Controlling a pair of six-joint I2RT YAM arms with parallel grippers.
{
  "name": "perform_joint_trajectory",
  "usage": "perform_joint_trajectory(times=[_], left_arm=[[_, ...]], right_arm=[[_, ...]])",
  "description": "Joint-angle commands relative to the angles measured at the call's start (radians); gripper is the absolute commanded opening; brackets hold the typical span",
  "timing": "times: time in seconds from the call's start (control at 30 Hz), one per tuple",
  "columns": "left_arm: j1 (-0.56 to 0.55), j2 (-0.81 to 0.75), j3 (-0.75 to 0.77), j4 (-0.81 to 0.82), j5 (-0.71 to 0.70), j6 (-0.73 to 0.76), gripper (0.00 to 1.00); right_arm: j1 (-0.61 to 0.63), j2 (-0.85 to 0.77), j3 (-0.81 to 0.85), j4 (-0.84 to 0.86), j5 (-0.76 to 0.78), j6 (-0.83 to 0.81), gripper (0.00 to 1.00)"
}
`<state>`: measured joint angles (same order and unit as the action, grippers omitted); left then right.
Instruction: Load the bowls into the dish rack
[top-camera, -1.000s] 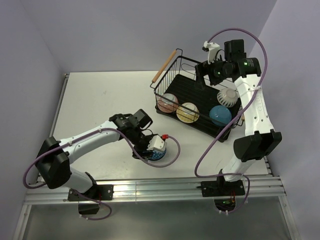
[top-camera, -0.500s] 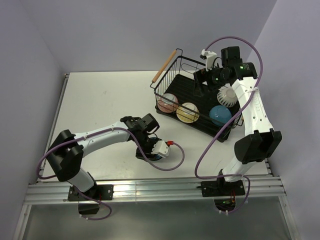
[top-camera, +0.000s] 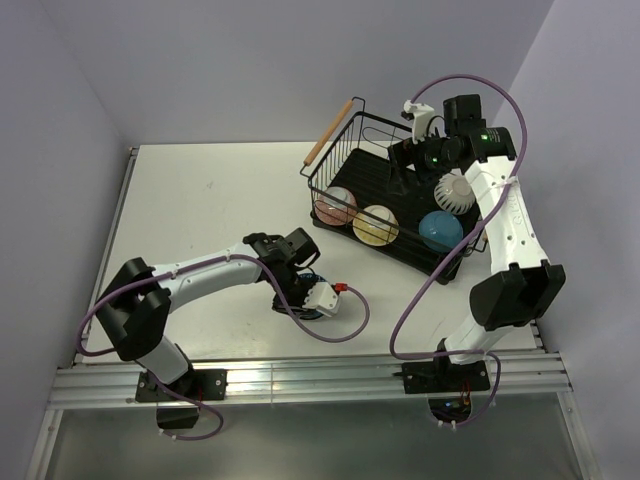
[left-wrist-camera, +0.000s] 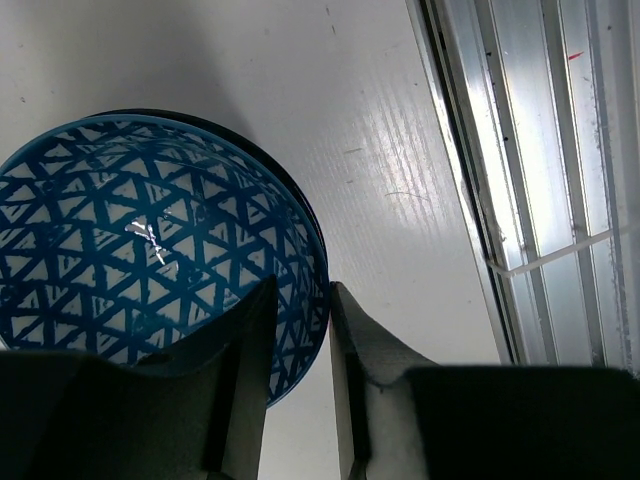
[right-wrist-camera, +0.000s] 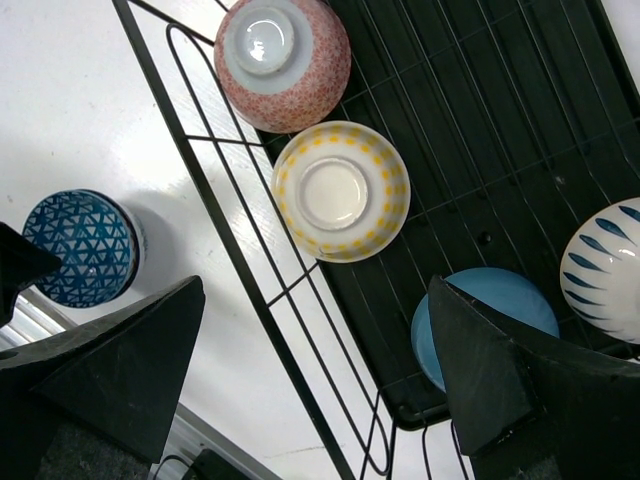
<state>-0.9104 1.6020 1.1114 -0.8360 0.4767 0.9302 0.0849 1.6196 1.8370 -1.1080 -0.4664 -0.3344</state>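
Observation:
A blue bowl with a white triangle pattern (left-wrist-camera: 150, 260) sits upright on the white table near the front edge. My left gripper (left-wrist-camera: 302, 310) is closing on its rim, one finger inside and one outside. In the top view the left gripper (top-camera: 305, 300) hides most of this bowl (top-camera: 303, 312). It also shows in the right wrist view (right-wrist-camera: 80, 248). The dish rack (top-camera: 345, 160), black wire with a wooden handle (top-camera: 328, 132), holds a pink bowl (right-wrist-camera: 283, 60), a yellow-dotted bowl (right-wrist-camera: 340, 190), a light blue bowl (right-wrist-camera: 490, 320) and a white blue-striped bowl (right-wrist-camera: 610, 265). My right gripper (right-wrist-camera: 315, 370) is open and empty above the rack.
An aluminium rail (left-wrist-camera: 540, 150) runs along the table's front edge just in front of the blue bowl. Purple cables loop from both arms. The rack's wire wall (right-wrist-camera: 200, 180) stands between the table bowl and the racked bowls. The rack's back half has bare slats (right-wrist-camera: 480, 120).
My left gripper has turned and come down over the blue bowl, now hiding most of it. My right gripper has shifted slightly toward the front edge over the rack.

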Motion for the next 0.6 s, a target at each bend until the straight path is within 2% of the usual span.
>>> perform_joint_trajectory(times=[0.0,0.13,0.23,0.3,0.57], left_arm=[[-0.002,0.013,0.028,-0.008,0.014,0.013,0.33],[-0.002,0.019,0.034,-0.018,0.017,0.019,0.24],[-0.002,0.018,0.045,-0.022,0.022,0.007,0.09],[-0.004,0.013,0.054,-0.017,0.022,-0.027,0.02],[-0.012,-0.014,0.097,-0.057,-0.01,-0.11,0.0]], right_arm=[[-0.01,-0.052,-0.005,0.028,-0.021,-0.012,1.0],[-0.011,-0.059,-0.01,0.031,-0.026,-0.014,1.0],[-0.013,-0.063,-0.015,0.031,-0.029,-0.014,1.0],[-0.014,-0.063,-0.012,0.031,-0.032,-0.009,1.0],[-0.025,-0.066,0.008,0.046,-0.081,0.023,1.0]])
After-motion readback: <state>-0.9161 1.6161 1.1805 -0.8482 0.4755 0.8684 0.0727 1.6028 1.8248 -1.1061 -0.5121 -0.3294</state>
